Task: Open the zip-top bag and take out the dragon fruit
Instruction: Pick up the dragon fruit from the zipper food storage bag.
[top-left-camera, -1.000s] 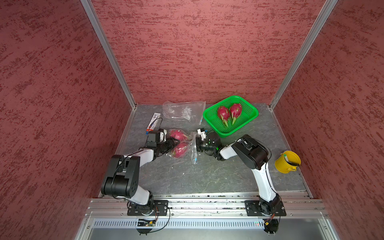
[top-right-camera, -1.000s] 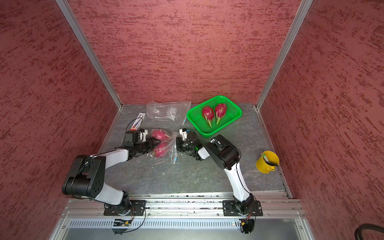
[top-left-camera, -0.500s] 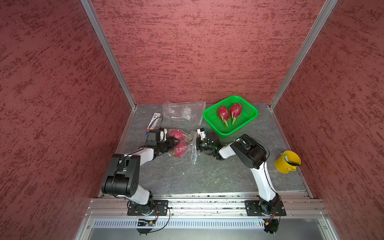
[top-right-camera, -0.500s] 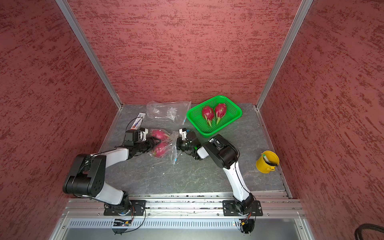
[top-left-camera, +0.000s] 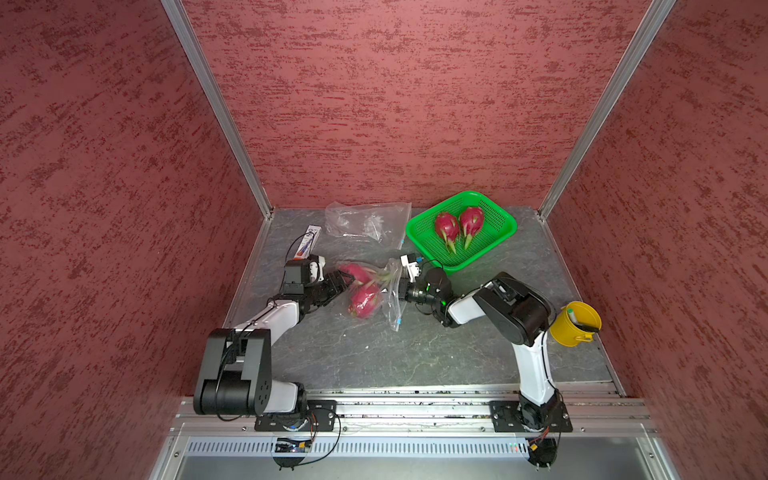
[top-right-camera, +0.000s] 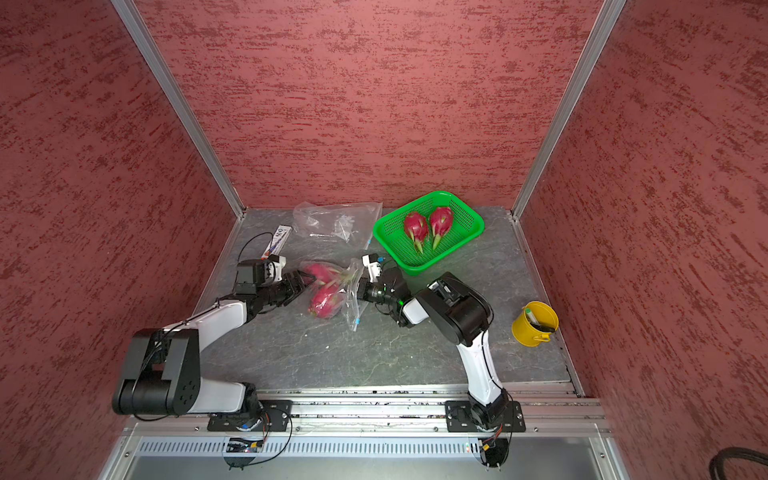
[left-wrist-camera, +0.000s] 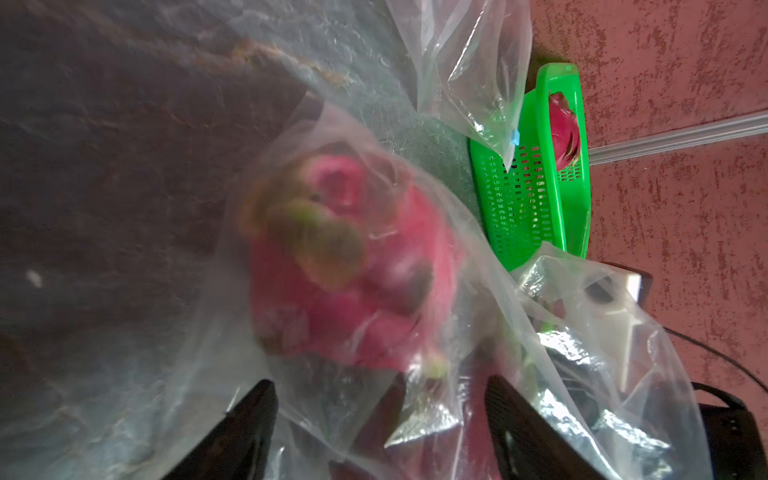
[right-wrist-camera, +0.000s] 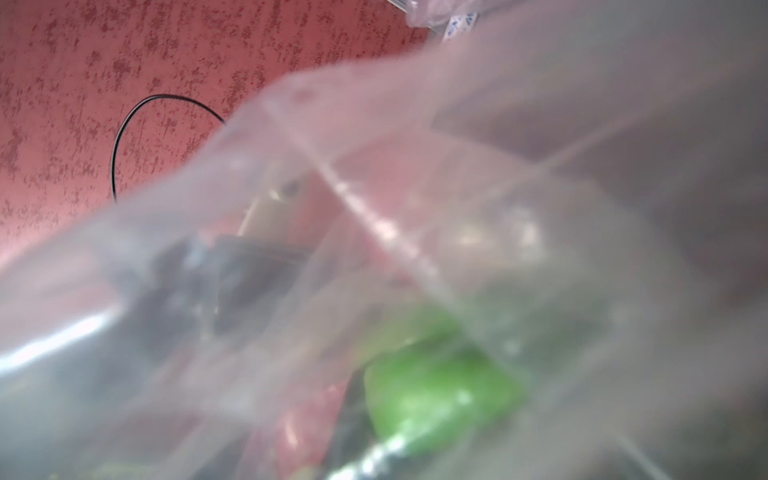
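Right hand (top-left-camera: 400, 291) is pressed shut, pinching the mouth edge of the clear plastic zip-top bag (top-left-camera: 392, 309). Left hand (top-left-camera: 344, 279) is spread wide at the bag's far end. Two magenta, green-scaled dragon fruit (top-left-camera: 365, 300) sit inside it on the grey desk (top-left-camera: 374, 353). My worry is the slick film slipping out of that pinch, or the fruit tumbling out.

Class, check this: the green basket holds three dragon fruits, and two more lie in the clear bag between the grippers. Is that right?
No: the green basket holds two dragon fruits, not three, as both top views show. The rest stands.
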